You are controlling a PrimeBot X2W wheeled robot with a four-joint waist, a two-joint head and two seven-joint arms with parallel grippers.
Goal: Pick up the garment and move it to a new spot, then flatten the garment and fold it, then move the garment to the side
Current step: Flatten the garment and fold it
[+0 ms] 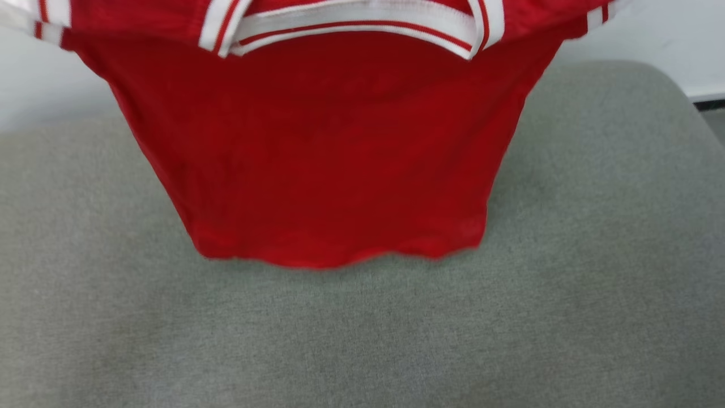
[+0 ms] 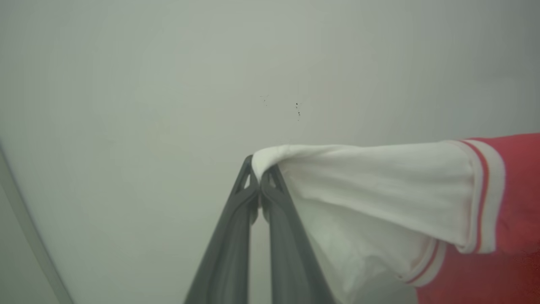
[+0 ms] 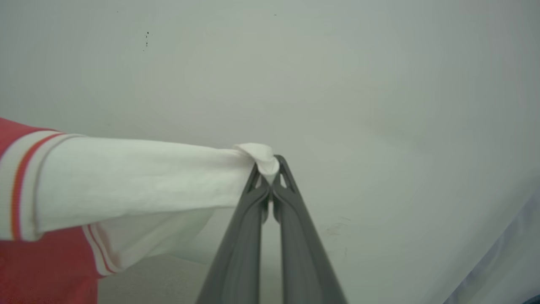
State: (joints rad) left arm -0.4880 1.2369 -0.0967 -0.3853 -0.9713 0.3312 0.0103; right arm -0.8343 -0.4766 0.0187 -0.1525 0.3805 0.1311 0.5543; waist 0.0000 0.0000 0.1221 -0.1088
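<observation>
Now: the shirt hangs in the air above the grey top. I think this is the carry to a new spot, just before it gets laid flat.
Do it well: keep both grippers level over the grey top and far apart, so the shirt stays wide. Let the low edge land on the grey top first. Then bring the rest down slowly so it lies smooth. Let go only when the neck is down.
Watch out: each grip has only a small bit of cloth, so a hard tug may pull it loose.
Left gripper: closed tight on the tip of a white sleeve.
Right gripper: closed tight on the tip of the other white sleeve.
Collar: the part highest above the grey top.
Hem: the lowest part, close to the grey top. I cannot tell if it touches.
Which way it points: neck up, hem down at the grey top.
Long line: from collar to hem, up and down over the grey top. The sleeves stretch side to side across it.
Wall: pale and plain, behind the grey top.
</observation>
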